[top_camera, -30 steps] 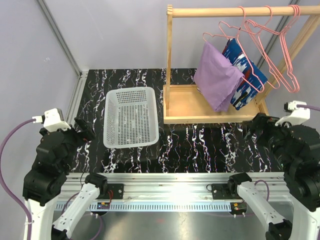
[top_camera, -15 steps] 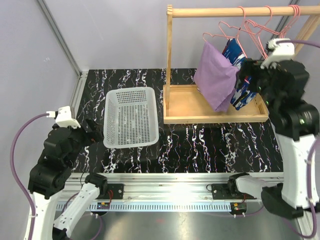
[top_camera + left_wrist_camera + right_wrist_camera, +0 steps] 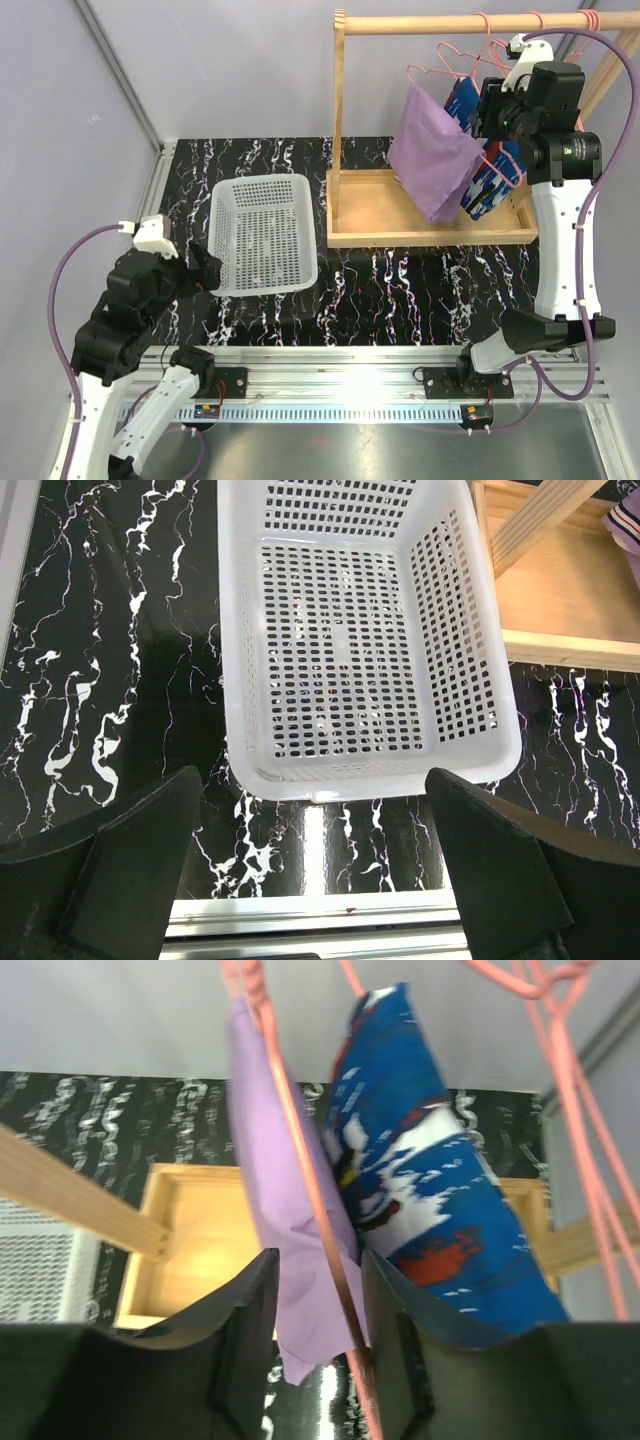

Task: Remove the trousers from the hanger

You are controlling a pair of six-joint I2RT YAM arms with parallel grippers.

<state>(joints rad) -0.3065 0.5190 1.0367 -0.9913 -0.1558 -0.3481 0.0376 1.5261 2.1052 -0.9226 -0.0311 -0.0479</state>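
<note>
Right gripper (image 3: 318, 1260), jaws set narrow, straddles the lilac trousers (image 3: 290, 1210) and their pink hanger (image 3: 300, 1150); whether it grips cannot be told. Blue patterned trousers (image 3: 430, 1200) hang just beside. Left gripper (image 3: 312, 780) gapes wide, well apart.

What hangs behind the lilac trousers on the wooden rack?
The blue patterned trousers hang behind the lilac trousers. The lilac cloth covers one edge of them, and the right gripper hides another part in the top view.
</note>
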